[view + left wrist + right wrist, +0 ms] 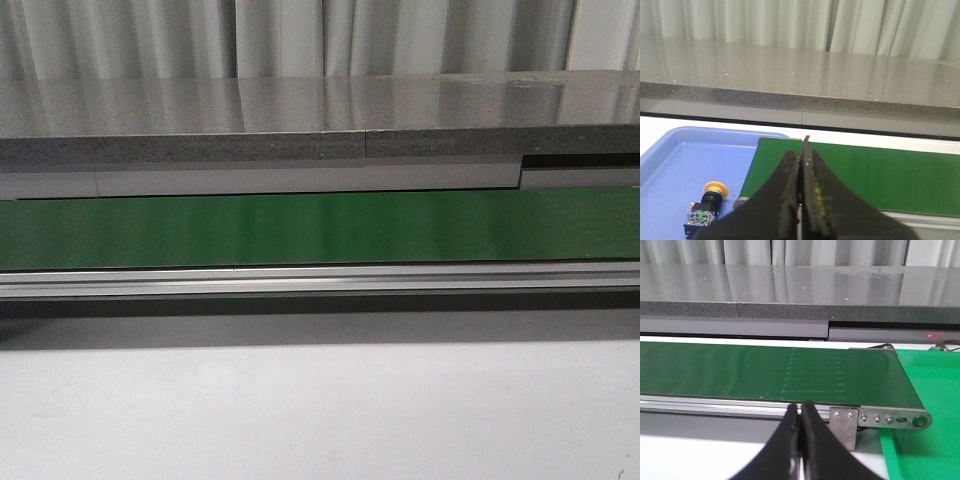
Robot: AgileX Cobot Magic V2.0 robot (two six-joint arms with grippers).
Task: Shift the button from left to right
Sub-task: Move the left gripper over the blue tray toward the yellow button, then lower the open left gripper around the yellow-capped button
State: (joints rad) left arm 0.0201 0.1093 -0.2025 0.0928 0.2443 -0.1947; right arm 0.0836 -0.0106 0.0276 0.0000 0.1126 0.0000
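Note:
The button [706, 204], yellow-orange cap on a black body with green marks, lies on its side in a blue tray [670, 165] in the left wrist view, beside the left end of the green conveyor belt [880, 175]. My left gripper [801, 155] is shut and empty, raised over the belt's left end, to the right of the button. My right gripper [800, 407] is shut and empty, in front of the belt's [765, 372] right end. Neither gripper nor the button shows in the front view.
The green belt [320, 226] runs across the front view behind an aluminium rail [320, 280]. A grey stone counter [320, 130] stands behind it. A green tray [925, 390] lies at the belt's right end by a metal bracket [845, 427]. White table [320, 410] lies in front.

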